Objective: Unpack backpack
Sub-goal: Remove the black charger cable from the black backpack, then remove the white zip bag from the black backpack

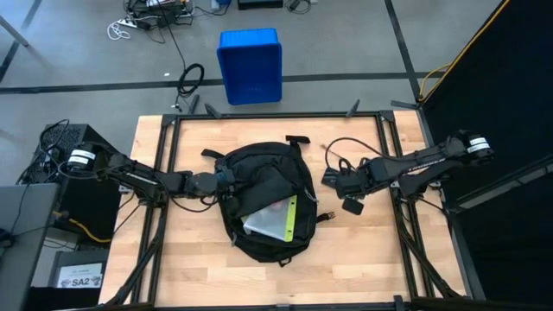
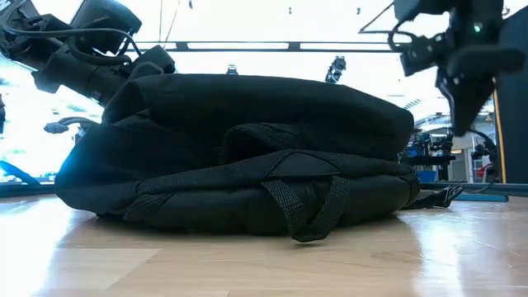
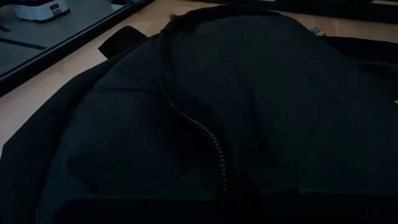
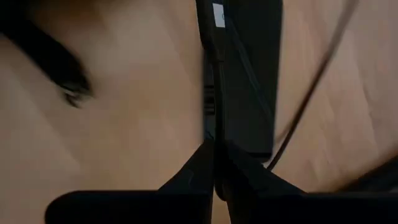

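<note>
Pale wooden table (image 1: 186, 259) from above: one rounded black fabric backpack (image 1: 259, 186) lies mid-table, unzipped, showing one silvery flat item (image 1: 266, 220) with a yellow-green edge. Left gripper (image 1: 226, 180), fingers together, touches its side. Low view: right gripper (image 2: 469, 103) hangs pinched, holding a black cable. Left wrist: one zipper (image 3: 199, 127) curves across the cloth.

Left hand (image 1: 226, 183) closed, arm stretched inward, right hand (image 4: 214, 163) closed, raised, pointing down
</note>
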